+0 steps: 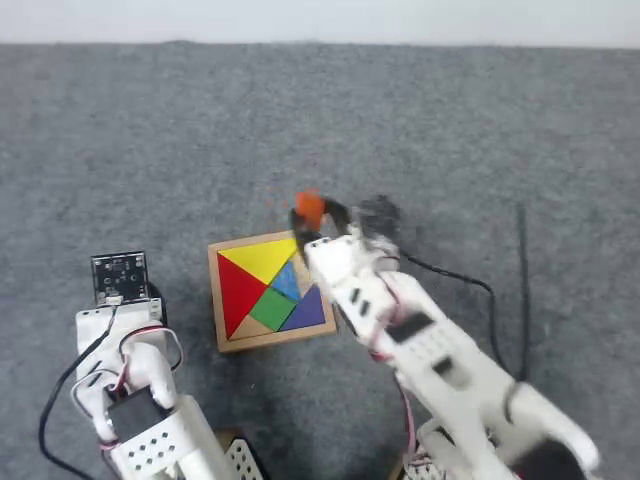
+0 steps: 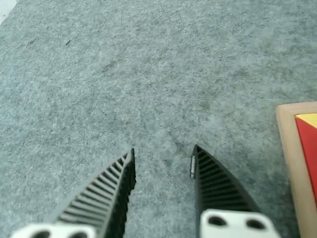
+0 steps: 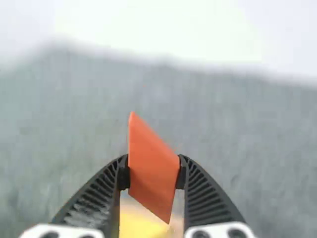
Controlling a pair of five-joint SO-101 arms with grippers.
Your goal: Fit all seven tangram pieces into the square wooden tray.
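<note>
The square wooden tray (image 1: 216, 300) lies on the grey carpet with yellow, red, blue, green and purple pieces set in it; its edge (image 2: 292, 163) also enters the left wrist view. My right gripper (image 1: 312, 215) hangs above the tray's far right corner, shut on the orange piece (image 3: 151, 171), which stands on edge between the fingers. The orange piece (image 1: 309, 208) is lifted off the carpet. My left gripper (image 2: 162, 161) rests open over bare carpet to the left of the tray, with nothing between its fingers.
Grey carpet covers the table up to a white wall at the back. A black cable (image 1: 505, 300) runs across the carpet to the right of the right arm. The left arm's forearm sits left of the tray.
</note>
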